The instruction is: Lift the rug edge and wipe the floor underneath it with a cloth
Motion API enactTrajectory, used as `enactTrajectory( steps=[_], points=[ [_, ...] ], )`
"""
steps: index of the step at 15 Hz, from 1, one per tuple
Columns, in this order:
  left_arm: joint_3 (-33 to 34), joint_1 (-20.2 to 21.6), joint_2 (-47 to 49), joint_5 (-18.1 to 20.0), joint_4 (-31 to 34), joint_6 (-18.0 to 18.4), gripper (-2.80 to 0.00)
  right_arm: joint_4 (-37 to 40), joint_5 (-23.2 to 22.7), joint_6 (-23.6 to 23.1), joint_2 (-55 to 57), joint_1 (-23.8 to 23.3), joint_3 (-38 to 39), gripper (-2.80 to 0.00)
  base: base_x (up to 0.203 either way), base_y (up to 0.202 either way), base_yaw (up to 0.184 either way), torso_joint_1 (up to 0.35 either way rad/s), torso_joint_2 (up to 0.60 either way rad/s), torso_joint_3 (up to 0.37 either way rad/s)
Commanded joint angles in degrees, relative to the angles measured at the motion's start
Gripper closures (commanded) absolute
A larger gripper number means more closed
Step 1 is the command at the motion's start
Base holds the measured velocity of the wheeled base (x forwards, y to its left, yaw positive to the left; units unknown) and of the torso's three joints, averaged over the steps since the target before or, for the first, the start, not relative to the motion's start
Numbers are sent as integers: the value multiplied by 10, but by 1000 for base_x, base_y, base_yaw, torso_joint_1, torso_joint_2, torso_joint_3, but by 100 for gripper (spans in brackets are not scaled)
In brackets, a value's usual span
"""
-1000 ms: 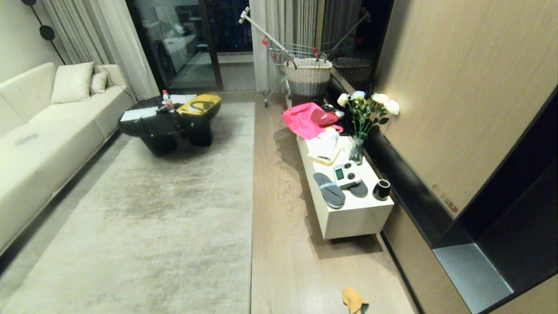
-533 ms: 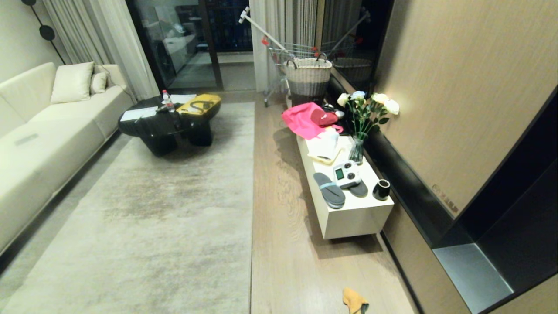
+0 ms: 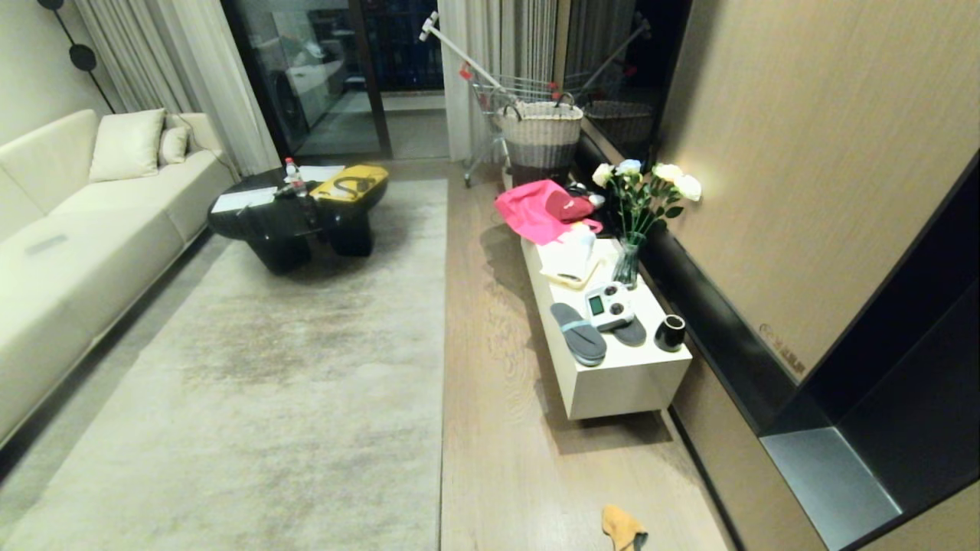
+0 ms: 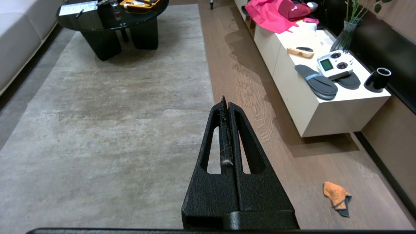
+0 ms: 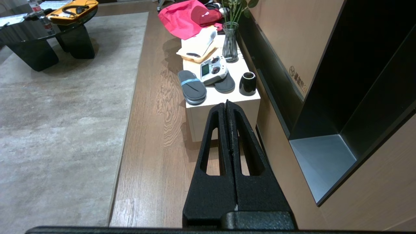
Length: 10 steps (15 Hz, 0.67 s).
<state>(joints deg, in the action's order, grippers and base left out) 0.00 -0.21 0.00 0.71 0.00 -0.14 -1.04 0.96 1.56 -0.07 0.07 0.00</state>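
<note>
A large pale grey-beige rug lies flat on the wood plank floor [image 3: 498,428]. Its straight rug edge [image 3: 443,367] runs away from me down the middle of the head view, and the rug edge [image 4: 208,81] also shows in the left wrist view. A small orange cloth [image 3: 622,528] with a teal end lies on the floor near me on the right; the same cloth [image 4: 336,198] shows in the left wrist view. My left gripper [image 4: 225,102] is shut and empty, held high over the rug edge. My right gripper [image 5: 227,104] is shut and empty, above the floor strip.
A low white bench [image 3: 612,383] along the right wall carries slippers [image 3: 579,334], a remote, a black cup [image 3: 670,332], a vase and a pink bag [image 3: 532,210]. A black coffee table [image 3: 295,218] stands on the rug's far end. A cream sofa [image 3: 69,222] lines the left.
</note>
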Motion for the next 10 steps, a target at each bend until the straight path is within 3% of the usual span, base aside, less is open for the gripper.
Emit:
enactTrajectory(
  steps=[1, 10],
  points=[
    [0, 0, 0, 0, 0, 0, 0, 1, 0, 0, 1, 0, 0, 0, 0, 0, 0, 0, 0, 0],
    [0, 0, 0, 0, 0, 0, 0, 1, 1, -2, 1, 0, 0, 0, 0, 0, 0, 0, 0, 0]
  ],
)
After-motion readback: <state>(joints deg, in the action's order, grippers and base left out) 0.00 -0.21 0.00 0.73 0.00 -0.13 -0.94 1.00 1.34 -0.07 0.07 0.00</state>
